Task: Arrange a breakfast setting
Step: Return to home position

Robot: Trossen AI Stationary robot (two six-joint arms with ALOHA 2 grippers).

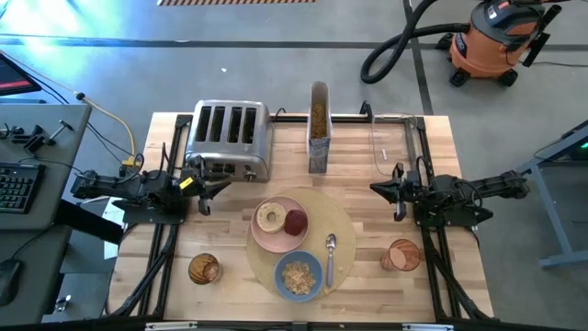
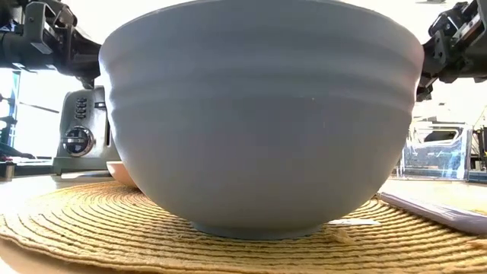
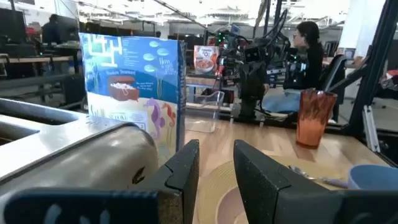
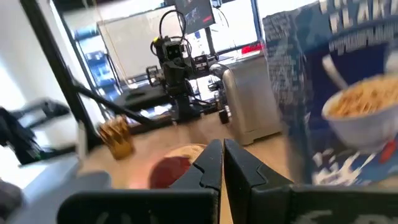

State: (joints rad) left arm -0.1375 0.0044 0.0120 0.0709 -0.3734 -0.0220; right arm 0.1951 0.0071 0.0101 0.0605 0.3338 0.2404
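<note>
A round tan placemat (image 1: pixel 342 221) lies at the table's middle. On it rests a pink plate (image 1: pixel 278 237) carrying a tan bagel (image 1: pixel 270 217) and a red fruit (image 1: pixel 295 222). Nearer the front edge stands a blue bowl (image 1: pixel 299 276) of beige cereal flakes, which fills the low view (image 2: pixel 262 114). A small metal spoon (image 1: pixel 331 252) lies on the mat to the bowl's right. My left gripper (image 1: pixel 220 188) hovers open at the left, beside the toaster, with nothing between its fingers (image 3: pixel 186 168). My right gripper (image 1: pixel 377 188) hovers shut at the right, pointing toward the plate (image 4: pixel 222 155).
A steel four-slot toaster (image 1: pixel 228 138) stands at the back left, and a cereal box (image 1: pixel 318 124) at the back middle. A clear container (image 1: pixel 390 138) is at the back right. An amber glass (image 1: pixel 204 268) sits front left, an orange cup (image 1: pixel 402 255) front right. A person sits beyond the table (image 3: pixel 308 50).
</note>
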